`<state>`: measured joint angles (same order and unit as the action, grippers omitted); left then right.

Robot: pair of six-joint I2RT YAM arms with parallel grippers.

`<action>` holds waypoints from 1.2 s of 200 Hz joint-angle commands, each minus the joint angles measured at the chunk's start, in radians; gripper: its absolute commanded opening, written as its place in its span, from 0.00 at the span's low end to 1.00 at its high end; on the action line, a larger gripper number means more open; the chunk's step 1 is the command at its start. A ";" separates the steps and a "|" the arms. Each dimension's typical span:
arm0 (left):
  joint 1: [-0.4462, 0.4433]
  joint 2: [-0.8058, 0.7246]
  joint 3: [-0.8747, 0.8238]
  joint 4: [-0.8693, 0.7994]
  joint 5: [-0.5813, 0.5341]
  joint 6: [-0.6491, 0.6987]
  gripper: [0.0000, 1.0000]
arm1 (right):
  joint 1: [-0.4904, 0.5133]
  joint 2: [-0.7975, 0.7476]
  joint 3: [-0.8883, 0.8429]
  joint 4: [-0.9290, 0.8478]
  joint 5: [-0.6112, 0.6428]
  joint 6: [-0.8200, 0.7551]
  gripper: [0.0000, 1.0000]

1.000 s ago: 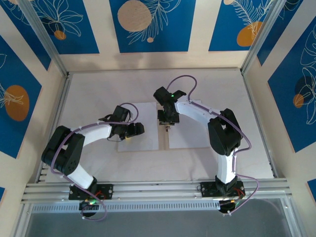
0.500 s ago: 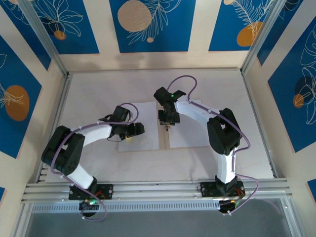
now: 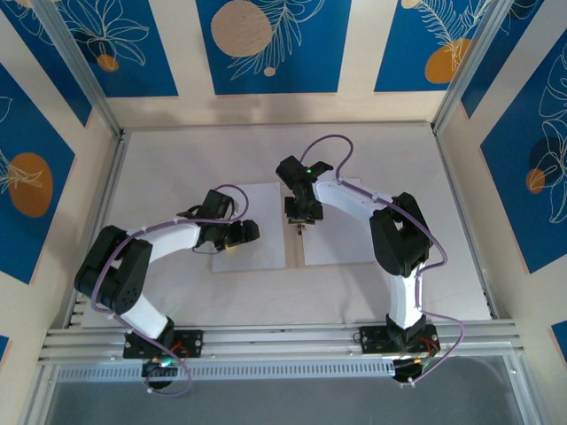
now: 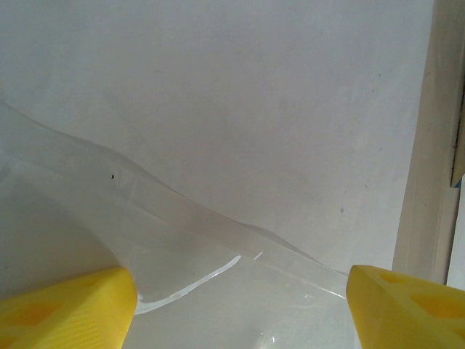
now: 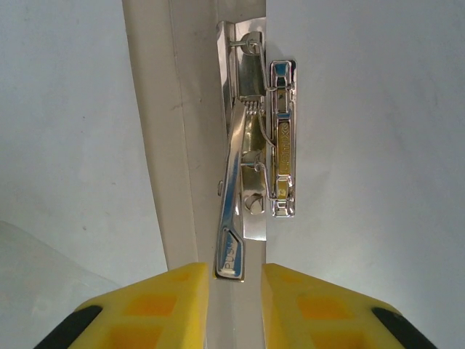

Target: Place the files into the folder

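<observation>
The folder lies open and flat; its tan inner spine [image 5: 156, 145] runs between two white files, one on the left [image 3: 252, 252] and one on the right [image 3: 341, 248]. A metal clip [image 5: 280, 138] on the spine rests on the right file [image 5: 363, 109]. Its lever [image 5: 231, 218], stamped PUSH, points at my right gripper [image 5: 236, 280] [image 3: 301, 221]. The lever's end sits in the narrow gap of the jaws, against the left finger and clear of the right one. My left gripper [image 4: 240, 291] [image 3: 241, 233] is wide open over the left file, whose glossy edge [image 4: 218, 225] bows upward.
Metal rails [image 3: 266, 336] run along the near edge and a raised frame [image 3: 465, 221] lines both sides. Patterned blue walls stand behind. Bare table [image 3: 221, 150] lies beyond the files.
</observation>
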<state>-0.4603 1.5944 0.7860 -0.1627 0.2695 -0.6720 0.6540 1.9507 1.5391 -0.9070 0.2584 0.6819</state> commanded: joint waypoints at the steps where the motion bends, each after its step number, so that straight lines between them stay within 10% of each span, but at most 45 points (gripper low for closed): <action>1: 0.005 0.039 -0.034 -0.049 0.025 -0.001 0.78 | -0.004 0.014 0.028 -0.018 0.006 0.002 0.26; 240: 0.005 0.038 -0.023 -0.063 0.025 0.006 0.78 | -0.005 0.025 0.017 -0.041 0.030 -0.013 0.12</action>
<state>-0.4603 1.5963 0.7860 -0.1612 0.2703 -0.6716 0.6540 1.9545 1.5543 -0.9150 0.2615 0.6777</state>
